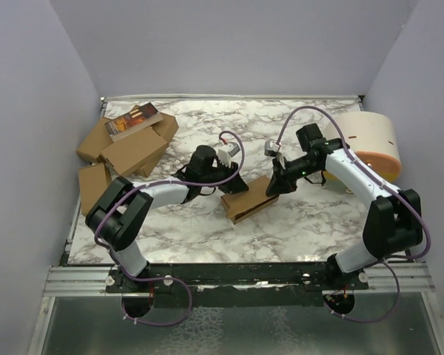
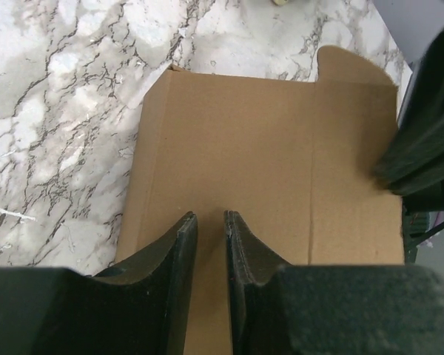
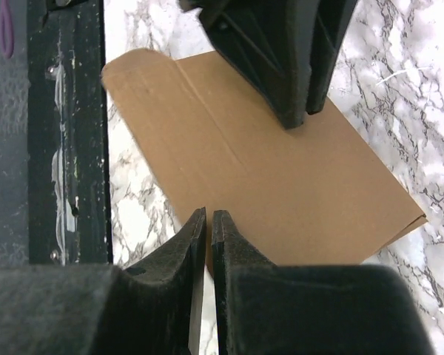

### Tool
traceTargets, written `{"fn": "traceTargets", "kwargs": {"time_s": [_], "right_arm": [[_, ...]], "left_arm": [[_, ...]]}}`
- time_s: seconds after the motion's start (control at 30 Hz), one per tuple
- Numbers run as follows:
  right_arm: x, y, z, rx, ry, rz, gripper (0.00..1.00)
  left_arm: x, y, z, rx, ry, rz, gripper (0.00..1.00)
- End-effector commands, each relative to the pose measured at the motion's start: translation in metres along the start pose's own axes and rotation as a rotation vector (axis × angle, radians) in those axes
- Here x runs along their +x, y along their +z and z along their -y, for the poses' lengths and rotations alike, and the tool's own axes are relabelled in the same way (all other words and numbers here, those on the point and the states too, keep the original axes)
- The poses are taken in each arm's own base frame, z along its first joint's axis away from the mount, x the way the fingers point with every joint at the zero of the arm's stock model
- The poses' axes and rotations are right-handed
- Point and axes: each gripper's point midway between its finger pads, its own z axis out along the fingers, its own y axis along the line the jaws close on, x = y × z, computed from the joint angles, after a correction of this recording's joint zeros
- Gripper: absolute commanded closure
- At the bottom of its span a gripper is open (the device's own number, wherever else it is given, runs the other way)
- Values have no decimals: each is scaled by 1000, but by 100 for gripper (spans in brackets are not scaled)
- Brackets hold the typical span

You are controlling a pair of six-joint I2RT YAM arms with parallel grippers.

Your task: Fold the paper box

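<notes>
At the middle of the table [image 1: 207, 231], the paper box [image 1: 249, 201] has both grippers over it, probably for creasing. In the left wrist view, the left gripper [image 2: 211, 216] is over 1 panel. In the right wrist view, the right gripper [image 3: 209, 213] is shut over the opposite edge.

1. No word, number or brand can be read in any view.
2. The book [image 1: 133, 120] on the carton heap [image 1: 129, 151] has a printed cover, too small to read.
3. The cylinder [image 1: 370, 137] bears small red marks, illegible.
4. The box [image 1: 249, 200] shows plain brown faces.
</notes>
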Motion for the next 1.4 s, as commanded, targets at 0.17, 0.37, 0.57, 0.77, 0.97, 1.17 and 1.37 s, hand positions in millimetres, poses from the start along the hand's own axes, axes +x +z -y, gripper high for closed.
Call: {"fn": "traceTargets", "kwargs": {"time_s": [0.17, 0.37, 0.57, 0.77, 0.97, 1.17, 1.37], "right_arm": [[14, 27, 19, 5, 69, -20, 92], [18, 30, 18, -7, 74, -20, 92], [14, 31, 19, -25, 77, -10, 91], [6, 31, 20, -34, 77, 7, 89], [3, 31, 23, -31, 84, 11, 88], [-3, 31, 26, -33, 81, 24, 88], [-3, 31, 27, -32, 86, 22, 87]], "left_arm": [[-36, -23, 20, -49, -2, 84, 75], [2, -39, 8, -120, -43, 21, 81], [13, -58, 3, -191, -69, 50, 82], [30, -81, -19, -326, -168, 77, 93], [56, -93, -13, -291, -268, 111, 95], [62, -95, 7, -165, -338, 170, 93], [60, -91, 19, -48, -424, 248, 91]]}}
